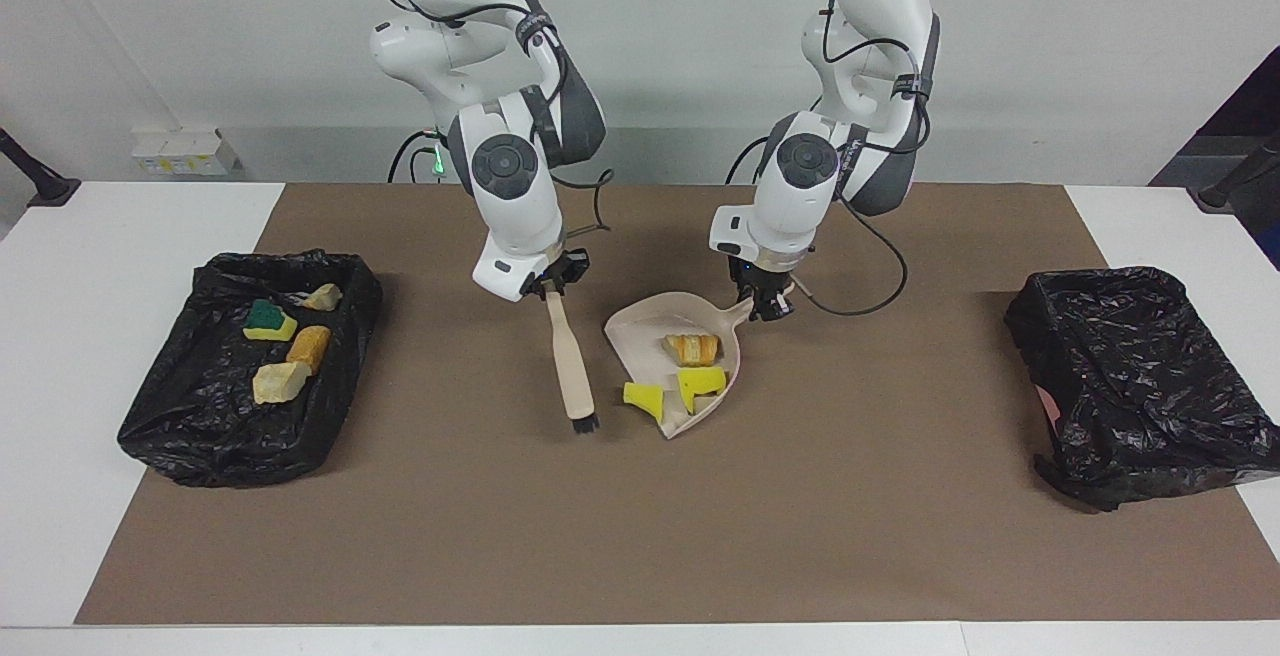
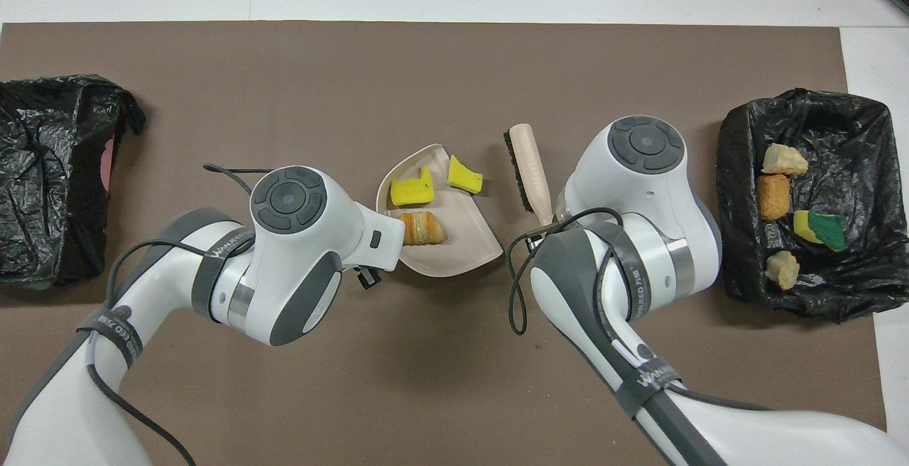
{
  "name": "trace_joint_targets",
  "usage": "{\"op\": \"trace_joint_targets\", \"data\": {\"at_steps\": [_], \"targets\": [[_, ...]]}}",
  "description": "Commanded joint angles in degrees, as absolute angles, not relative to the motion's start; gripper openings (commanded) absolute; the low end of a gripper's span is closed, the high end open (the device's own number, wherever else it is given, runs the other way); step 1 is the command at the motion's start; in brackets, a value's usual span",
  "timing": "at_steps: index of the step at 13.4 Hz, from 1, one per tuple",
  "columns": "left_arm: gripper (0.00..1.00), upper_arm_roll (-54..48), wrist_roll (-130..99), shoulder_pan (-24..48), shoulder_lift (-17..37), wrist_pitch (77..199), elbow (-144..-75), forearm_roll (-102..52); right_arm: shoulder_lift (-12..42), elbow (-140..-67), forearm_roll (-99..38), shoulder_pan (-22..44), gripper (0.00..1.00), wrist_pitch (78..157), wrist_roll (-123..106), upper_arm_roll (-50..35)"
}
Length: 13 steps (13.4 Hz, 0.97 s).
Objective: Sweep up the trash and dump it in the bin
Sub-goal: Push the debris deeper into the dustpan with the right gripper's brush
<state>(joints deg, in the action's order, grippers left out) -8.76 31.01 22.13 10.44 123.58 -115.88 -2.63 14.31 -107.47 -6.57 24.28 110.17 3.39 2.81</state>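
Note:
My left gripper is shut on the handle of the beige dustpan, which lies on the brown mat between the arms. In the pan are a golden croissant-like piece and a yellow sponge chunk. A second yellow chunk sits at the pan's open lip. My right gripper is shut on the handle of the beige brush. The brush's dark bristles are low over the mat beside that chunk. The overhead view hides both grippers under the arms.
A black-bagged bin at the right arm's end of the table holds a green-backed sponge and three bread pieces. Another black-bagged bin stands at the left arm's end. White table borders the mat.

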Motion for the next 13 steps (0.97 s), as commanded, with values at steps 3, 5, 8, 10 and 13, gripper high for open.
{"op": "trace_joint_targets", "data": {"at_steps": [3,5,8,10,13], "targets": [[0.00,-8.2,28.7,22.8,8.6,124.7,-117.7,-3.2,14.5,-107.6,-6.5,26.7,0.00,108.0,4.0,1.6],[0.00,-8.2,32.4,22.8,8.6,124.9,-117.7,-3.2,14.4,-107.0,-6.8,27.3,0.00,106.3,3.8,0.0],[0.00,-8.2,32.6,22.8,8.6,124.8,-117.7,-3.2,13.4,-107.0,-6.9,27.4,0.00,104.1,2.4,-3.3],[0.00,-8.1,31.8,22.8,8.8,124.6,-117.3,-3.2,10.8,-107.1,-9.0,27.0,0.00,100.3,-0.5,-3.5],[0.00,-8.0,29.7,22.2,8.4,124.5,-117.2,-3.2,6.8,-107.3,-9.1,26.5,0.00,92.6,-0.9,-3.2]]}}
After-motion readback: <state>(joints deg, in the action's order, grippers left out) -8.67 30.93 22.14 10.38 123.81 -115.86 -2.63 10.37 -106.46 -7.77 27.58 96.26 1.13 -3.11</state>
